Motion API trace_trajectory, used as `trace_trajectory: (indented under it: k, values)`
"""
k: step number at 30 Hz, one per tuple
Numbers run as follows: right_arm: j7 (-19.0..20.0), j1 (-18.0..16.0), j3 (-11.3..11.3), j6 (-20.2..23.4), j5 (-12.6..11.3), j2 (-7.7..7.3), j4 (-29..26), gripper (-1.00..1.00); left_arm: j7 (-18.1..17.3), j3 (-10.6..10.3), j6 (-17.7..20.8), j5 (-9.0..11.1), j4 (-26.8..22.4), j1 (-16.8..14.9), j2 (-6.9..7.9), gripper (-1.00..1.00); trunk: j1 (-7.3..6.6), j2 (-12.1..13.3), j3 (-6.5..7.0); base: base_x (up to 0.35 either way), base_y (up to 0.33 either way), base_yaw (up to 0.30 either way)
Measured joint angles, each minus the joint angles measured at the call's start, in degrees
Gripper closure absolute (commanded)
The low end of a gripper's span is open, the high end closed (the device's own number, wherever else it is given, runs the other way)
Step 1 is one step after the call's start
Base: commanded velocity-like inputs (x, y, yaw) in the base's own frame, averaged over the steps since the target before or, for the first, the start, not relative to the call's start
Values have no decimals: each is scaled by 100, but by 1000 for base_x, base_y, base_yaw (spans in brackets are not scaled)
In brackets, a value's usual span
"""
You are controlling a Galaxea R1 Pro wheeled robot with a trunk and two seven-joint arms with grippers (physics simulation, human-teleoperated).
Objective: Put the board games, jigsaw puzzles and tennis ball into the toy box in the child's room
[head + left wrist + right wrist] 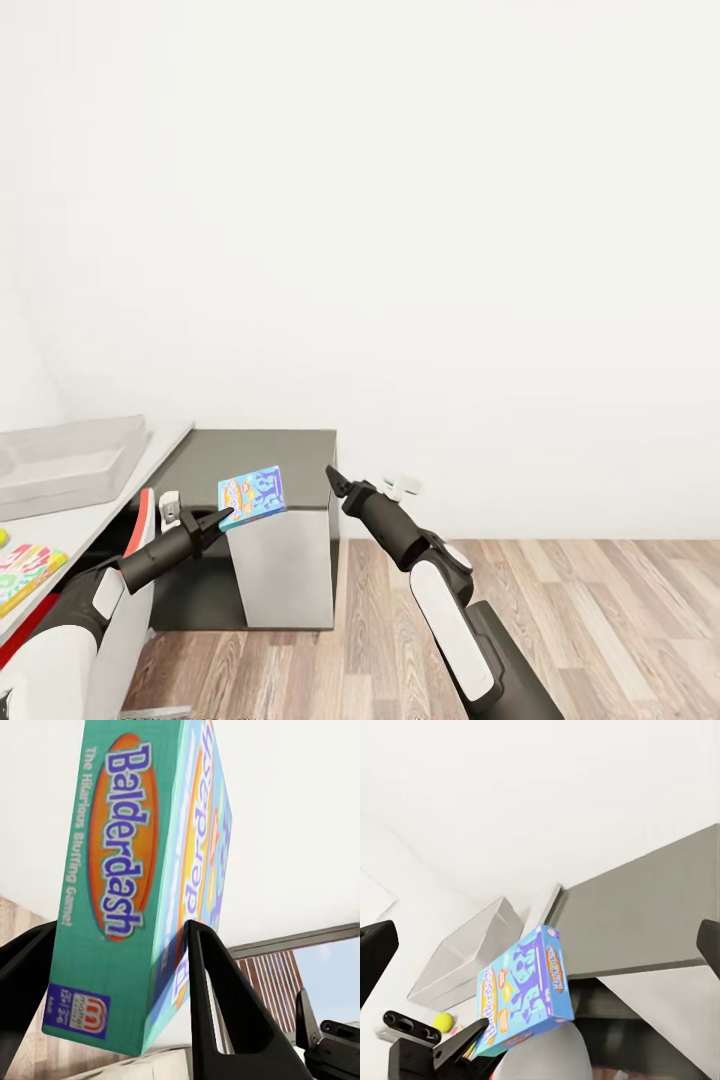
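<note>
Nearest, both black-and-white arms reached forward over the wood-plank floor point(600, 620). The left gripper point(222, 517) was clamped on the lower corner of the small blue board game point(252, 495), holding it up tilted over the near edge of the dark grey unit point(260, 455) with the white panel. The left wrist view alone showed the box's teal side panel lettered "Balderdash" point(124, 870), with one black finger point(225, 1012) pressed on each side of it. The right gripper point(332, 477) pointed up beside the unit's near right corner; from the head its tips looked drawn together, but in the right wrist view its two fingers sat at opposite edges, wide apart and holding nothing.

Farther left, a colourful box point(25, 575) lay at the table point(90, 520) edge. The tennis ball point(443, 1021) showed from the right wrist, near the toy box point(472, 949). That grey bin point(70, 460) rested on the table against the white wall point(400, 200).
</note>
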Motion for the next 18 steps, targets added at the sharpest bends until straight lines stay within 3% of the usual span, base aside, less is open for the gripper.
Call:
trace_trajectory:
  k: [12,18]
  values:
    - [0,-2,-1,1,0,-3,48,-100,-1,-1,0,-1,0,-2,1,100,-263,477,97,0,0,0]
    - [-3,0,-1,0,0,0,54,-100,0,0,-1,-1,0,0,-1,100,-265,484,47,0,0,0]
